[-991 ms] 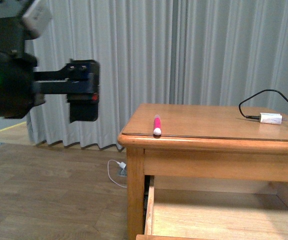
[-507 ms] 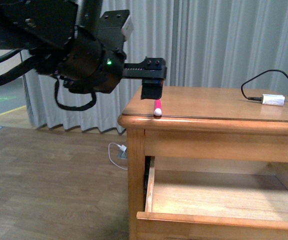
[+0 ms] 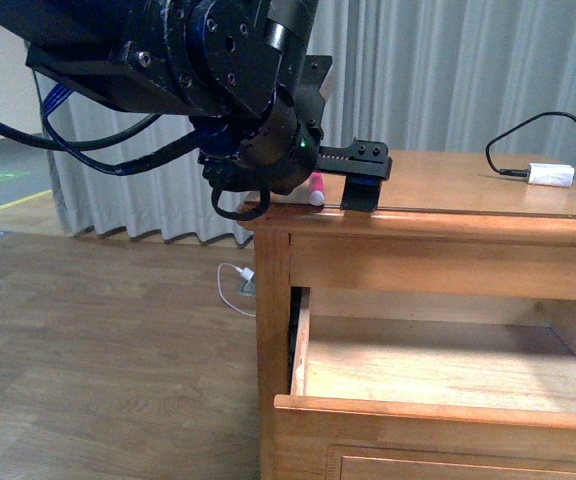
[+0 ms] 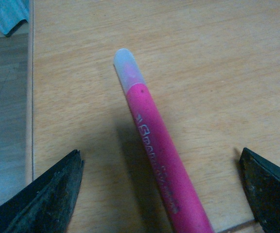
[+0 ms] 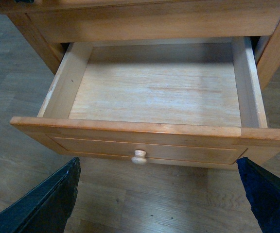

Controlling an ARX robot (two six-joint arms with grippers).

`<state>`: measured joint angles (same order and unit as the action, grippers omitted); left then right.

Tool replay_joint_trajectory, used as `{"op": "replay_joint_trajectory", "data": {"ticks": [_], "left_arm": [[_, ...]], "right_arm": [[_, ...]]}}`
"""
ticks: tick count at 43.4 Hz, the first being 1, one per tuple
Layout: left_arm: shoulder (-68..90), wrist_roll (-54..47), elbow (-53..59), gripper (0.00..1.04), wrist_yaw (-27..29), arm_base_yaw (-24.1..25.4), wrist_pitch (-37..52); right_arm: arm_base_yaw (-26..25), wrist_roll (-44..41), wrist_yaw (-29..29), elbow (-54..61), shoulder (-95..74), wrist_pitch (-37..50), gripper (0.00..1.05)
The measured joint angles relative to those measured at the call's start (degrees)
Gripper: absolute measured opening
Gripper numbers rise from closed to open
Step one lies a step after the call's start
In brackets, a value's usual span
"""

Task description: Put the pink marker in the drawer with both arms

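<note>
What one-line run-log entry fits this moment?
left gripper: open, astride marker on table | right gripper: open, facing drawer | drawer: open

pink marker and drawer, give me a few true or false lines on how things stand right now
1. The pink marker lies on the table. True.
2. The left end effector is shut on the marker. False: it is open and straddles the marker without touching it.
3. The drawer is pulled open, and the inside that shows is bare. True.
4. The right end effector grips the knob. False: it is open and faces the drawer front, clear of the knob.
5. The white box with the black cable sits in the drawer. False: it is on the table top, towards the far right.
</note>
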<state>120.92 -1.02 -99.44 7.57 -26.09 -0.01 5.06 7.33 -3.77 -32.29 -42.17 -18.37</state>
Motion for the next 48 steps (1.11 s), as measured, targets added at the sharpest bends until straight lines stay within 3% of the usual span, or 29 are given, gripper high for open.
{"op": "replay_joint_trajectory", "data": {"ticks": [14,22,35,48], "left_arm": [[1.55,-0.83,-2.93,0.98,0.24,-0.66,-2.47],[1.79,-1.4,-3.21,0.63,0.07,-0.68,-2.97],[2.08,-2.93,-2.93,0.17,-0.15,-0.66,-0.9],[-4.55,-10.01,8.24,0.15,-10.47,-1.07,8.94]], "right_arm": [[0.0,0.0,0.0,0.0,0.0,0.0,0.96],[0.0,0.0,0.0,0.0,0.0,0.0,0.96],[0.0,0.0,0.0,0.0,0.0,0.0,0.96],[0.0,0.0,0.0,0.0,0.0,0.0,0.96]]}}
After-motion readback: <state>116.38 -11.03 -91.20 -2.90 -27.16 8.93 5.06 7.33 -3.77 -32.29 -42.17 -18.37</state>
